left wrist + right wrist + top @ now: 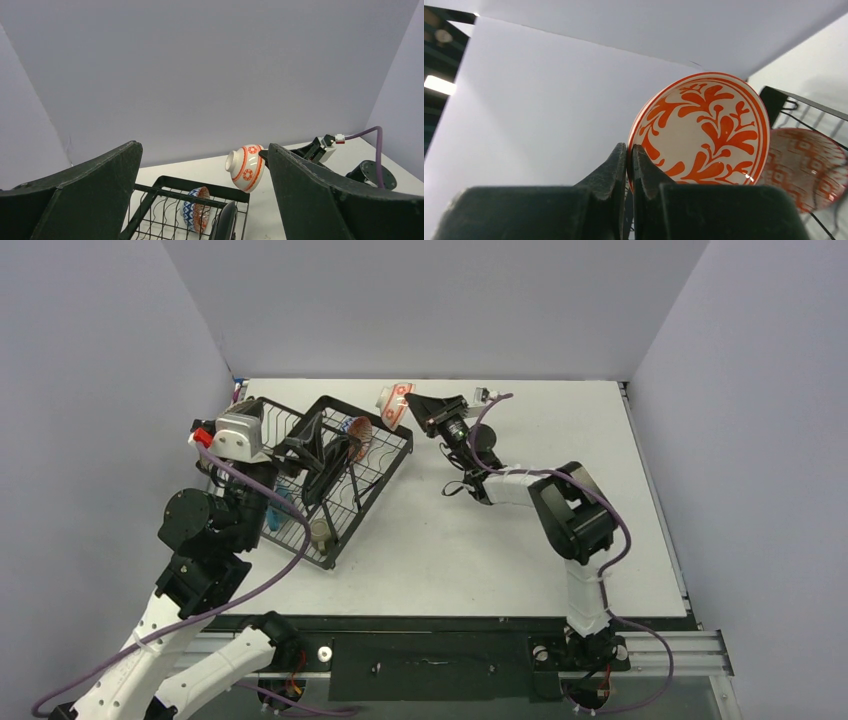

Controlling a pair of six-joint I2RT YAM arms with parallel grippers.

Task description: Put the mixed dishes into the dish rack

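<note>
Pale grey walls (pixel 420 300) close in a white tabletop (pixel 520 540). Toward its far left corner sits the black wire dish rack (pixel 370 502), set askew to the edges. The left fingers (pixel 315 455) hang over the rack, spread wide with nothing between them. The right fingers (pixel 626 165) are pinched on the rim of a red-orange-and-white patterned bowl (pixel 704 130), which is held on its side in the air near the far edge, just beside the rack's far right corner. Inside the rack at that end, a second patterned bowl (pixel 196 209) stands on edge beside a glossy black plate (pixel 225 222).
</note>
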